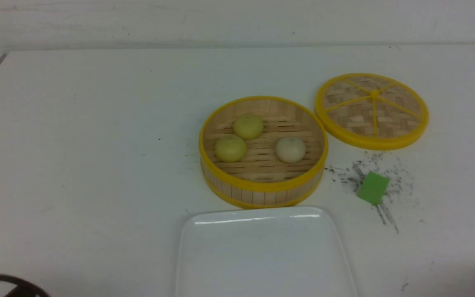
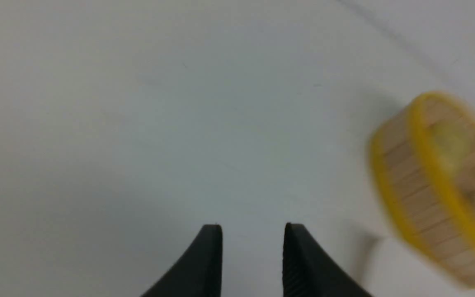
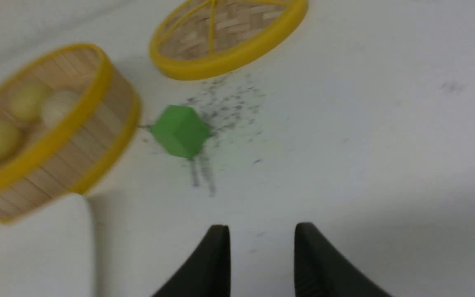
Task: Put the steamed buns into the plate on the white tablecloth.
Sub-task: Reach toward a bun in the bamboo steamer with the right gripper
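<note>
Soft, even, cool-white light fills all three views, and shadows are faint. A thin glare streak lies along the far rim of the plate (image 1: 229, 221). The front view is slightly soft. Both wrist views are smeared: the steamer basket (image 2: 435, 185) is heavily blurred and the green cube (image 3: 179, 131) is soft-edged.

white tablecloth (image 1: 76, 165) | carries: plate (image 1: 262, 255); steamer basket (image 1: 258, 196); lid (image 1: 372, 110); green cube (image 1: 372, 188)
</note>
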`<state>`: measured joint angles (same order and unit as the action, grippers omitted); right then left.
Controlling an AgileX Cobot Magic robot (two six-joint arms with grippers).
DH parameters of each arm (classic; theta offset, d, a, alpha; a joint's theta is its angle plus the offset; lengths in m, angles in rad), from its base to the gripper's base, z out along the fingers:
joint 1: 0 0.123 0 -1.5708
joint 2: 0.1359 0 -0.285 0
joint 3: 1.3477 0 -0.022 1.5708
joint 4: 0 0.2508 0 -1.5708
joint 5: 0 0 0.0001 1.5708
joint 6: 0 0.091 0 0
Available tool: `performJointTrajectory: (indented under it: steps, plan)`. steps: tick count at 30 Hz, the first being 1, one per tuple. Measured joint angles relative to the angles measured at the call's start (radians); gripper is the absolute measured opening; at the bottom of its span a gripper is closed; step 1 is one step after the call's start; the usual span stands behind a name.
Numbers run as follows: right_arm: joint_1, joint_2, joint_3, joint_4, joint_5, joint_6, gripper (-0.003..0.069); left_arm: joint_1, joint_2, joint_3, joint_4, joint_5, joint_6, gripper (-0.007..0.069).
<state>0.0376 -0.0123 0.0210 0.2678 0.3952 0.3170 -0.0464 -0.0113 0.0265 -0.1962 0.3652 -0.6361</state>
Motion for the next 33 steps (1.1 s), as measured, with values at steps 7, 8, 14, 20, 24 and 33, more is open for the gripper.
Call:
performJointTrajectory:
  steps: [7, 8, 14, 20, 24, 33]
  plan:
    - [0.0, 0.0, 0.004, 0.228, -0.001, 0.124, 0.024, 0.0, 0.0, 0.001, -0.308, 0.007, -0.31, 0.0241]
    - [0.0, 0.0, 0.004, 0.231, -0.001, 0.125, 0.024, 0.0, 0.0, 0.001, -0.31, 0.007, -0.312, 0.0241]
    - [0.0, 0.0, -0.019, 0.26, -0.013, 0.117, 0.024, 0.0, 0.0, -0.006, -0.302, -0.026, -0.222, 0.0241]
    - [0.0, 0.071, -0.319, 0.086, 0.032, -0.091, 0.0132, 0.0, 0.035, -0.246, -0.262, 0.072, 0.028, 0.0155]
    - [0.0, 0.305, -0.533, -0.128, 0.271, -0.104, -0.0009, 0.0, 0.256, -0.453, -0.143, 0.326, 0.172, 0.002]
    - [0.0, 0.815, -0.762, -0.038, 0.588, -0.183, -0.0011, 0.0, 0.694, -0.637, -0.044, 0.61, 0.437, 0.0002]
